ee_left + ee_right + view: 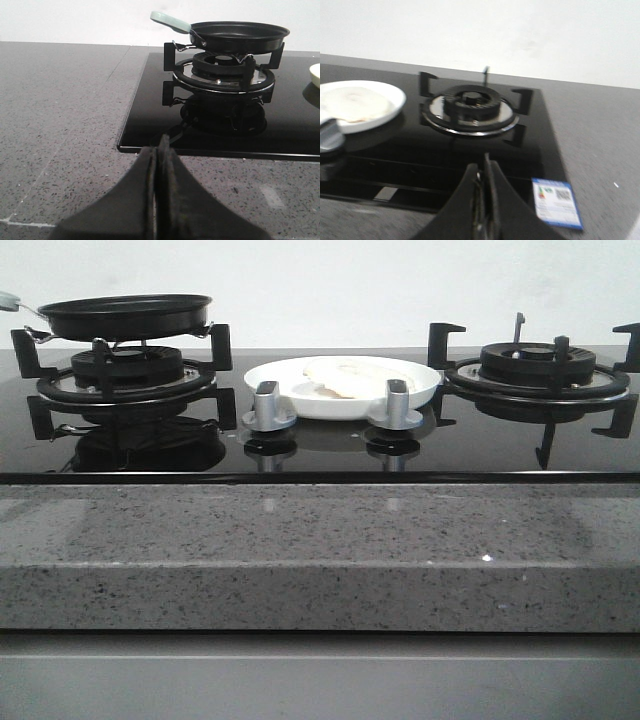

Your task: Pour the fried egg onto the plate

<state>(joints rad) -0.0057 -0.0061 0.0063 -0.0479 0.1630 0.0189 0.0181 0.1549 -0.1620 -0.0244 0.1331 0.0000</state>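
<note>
The fried egg (345, 376) lies flat on the white plate (425, 387), which sits on the black hob between the two burners; its yolk does not show. The right wrist view shows the same egg (354, 104) on the plate (395, 95). The black frying pan (125, 316) rests on the left burner, and in the left wrist view the pan (237, 35) shows a pale green handle (170, 21). My left gripper (158, 150) is shut and holds nothing, over the grey counter near the hob's front left corner. My right gripper (485, 167) is shut and holds nothing, near the hob's front right.
Two silver knobs (268, 406) (396, 404) stand in front of the plate. The right burner (540, 370) with its black grate is bare. A blue-edged sticker (555, 202) lies at the hob's front right corner. A grey speckled counter (320, 550) runs along the front.
</note>
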